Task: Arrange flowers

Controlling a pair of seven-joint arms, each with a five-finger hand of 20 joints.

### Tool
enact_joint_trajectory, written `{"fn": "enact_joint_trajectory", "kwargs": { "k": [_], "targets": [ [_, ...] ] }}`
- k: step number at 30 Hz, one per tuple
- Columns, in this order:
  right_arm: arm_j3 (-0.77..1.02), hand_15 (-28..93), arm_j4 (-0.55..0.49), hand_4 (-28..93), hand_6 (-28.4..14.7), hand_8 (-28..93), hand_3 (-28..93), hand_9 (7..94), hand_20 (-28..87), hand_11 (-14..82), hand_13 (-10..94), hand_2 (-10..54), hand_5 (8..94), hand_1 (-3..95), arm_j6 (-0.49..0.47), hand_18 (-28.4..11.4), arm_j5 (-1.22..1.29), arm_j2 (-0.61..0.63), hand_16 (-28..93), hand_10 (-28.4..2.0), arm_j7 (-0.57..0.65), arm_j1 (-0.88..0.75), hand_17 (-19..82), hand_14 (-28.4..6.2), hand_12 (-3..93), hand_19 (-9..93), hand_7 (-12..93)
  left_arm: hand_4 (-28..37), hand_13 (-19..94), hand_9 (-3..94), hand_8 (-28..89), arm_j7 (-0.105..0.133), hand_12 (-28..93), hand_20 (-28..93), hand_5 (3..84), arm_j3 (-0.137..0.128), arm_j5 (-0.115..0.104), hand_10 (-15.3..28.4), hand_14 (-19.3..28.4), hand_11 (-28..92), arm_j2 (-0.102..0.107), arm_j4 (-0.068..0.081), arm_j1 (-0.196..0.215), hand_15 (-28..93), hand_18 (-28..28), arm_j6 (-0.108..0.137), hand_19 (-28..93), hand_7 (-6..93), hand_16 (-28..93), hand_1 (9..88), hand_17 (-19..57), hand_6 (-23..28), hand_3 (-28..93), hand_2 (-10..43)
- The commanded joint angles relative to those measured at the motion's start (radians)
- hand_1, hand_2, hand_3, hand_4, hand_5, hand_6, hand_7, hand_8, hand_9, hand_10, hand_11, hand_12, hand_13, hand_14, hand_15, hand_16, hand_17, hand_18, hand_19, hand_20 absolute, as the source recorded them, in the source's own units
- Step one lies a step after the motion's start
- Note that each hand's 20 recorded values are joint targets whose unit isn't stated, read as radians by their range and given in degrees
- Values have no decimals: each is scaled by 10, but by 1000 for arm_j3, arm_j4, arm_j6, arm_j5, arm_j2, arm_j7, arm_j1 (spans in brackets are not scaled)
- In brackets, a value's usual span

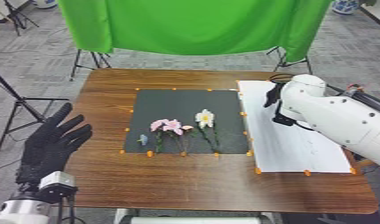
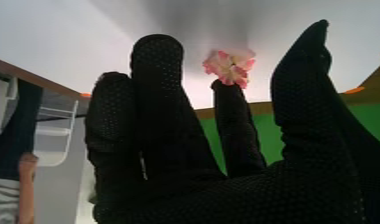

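On the brown wooden table (image 1: 213, 192), side by side: a black sheet (image 1: 169, 102) and, to its right, a white sheet (image 1: 306, 155), with bits of orange tape (image 1: 150, 153) along the edges. On the black sheet, left to right: a little blue flower (image 1: 143, 139), two pink flowers (image 1: 172, 125) close together, a small pale flower (image 1: 187, 127) and a white flower (image 1: 204, 118). Over the far part of the white sheet, the right hand (image 1: 273, 95), part open, fingers bent. Against the white sheet in the right wrist view, a pink and white flower (image 2: 229, 66) right by a fingertip; hard to tell if touching. By the table's left edge, the left hand (image 1: 49, 145), open, fingers spread. Behind the table, a hanging green cloth (image 1: 195, 25).
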Motion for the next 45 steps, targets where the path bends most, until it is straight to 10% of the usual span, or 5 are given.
{"fn": "enact_joint_trajectory", "kwargs": {
  "k": [1, 5, 23, 35, 45],
  "targets": [
    [-85, 737, -13, -247, -8, -110, 809, 411, 181, 77, 605, 24, 386, 307, 103, -181, -54, 18, 71, -167, -33, 55, 414, -135, 138, 932, 134, -181, 199, 271, -66, -21, 120, -95, 334, 0, 9, 189, 279, 234, -9, 6, -7, 553, 284, -16, 590, 66, -118, 309, -56, 85, 635, 69],
    [-106, 731, -19, -256, -5, -114, 801, 428, 164, 87, 616, 22, 398, 312, 132, -176, -74, 16, 70, -161, -31, 61, 418, -125, 137, 932, 139, -181, 199, 270, -66, -52, 119, -95, 334, 0, 25, 189, 279, 234, -24, 9, -29, 553, 284, -28, 590, 67, -118, 309, -56, 85, 635, 69],
    [-83, 713, -4, -263, 7, -123, 795, 477, 134, 101, 631, 0, 448, 358, 47, -170, -82, -1, 74, -115, -37, 28, 421, -118, 133, 932, 156, -181, 199, 270, -66, -43, 120, -92, 334, 7, 24, 189, 279, 234, -26, 12, -38, 553, 284, -33, 589, 67, -118, 309, -56, 85, 635, 70],
    [-207, 597, -31, -282, 37, -8, 703, 852, 172, 49, 778, -95, 739, 579, 245, -138, -192, 21, 188, -59, -43, 41, 489, -24, 265, 932, 258, -182, 199, 270, -66, -30, 119, -90, 333, 14, 17, 189, 279, 236, -19, 9, -23, 554, 284, -24, 589, 68, -118, 310, -56, 85, 636, 70],
    [-182, 613, -179, -283, 40, 10, 714, 902, 224, 56, 811, -95, 780, 587, 356, -135, -246, 61, 163, -59, -42, 38, 516, -23, 297, 932, 258, -182, 199, 270, -67, -70, 119, -89, 333, -6, 36, 188, 280, 235, -58, -4, -2, 554, 284, -27, 588, 68, -119, 309, -56, 85, 637, 70]
  ]
}}
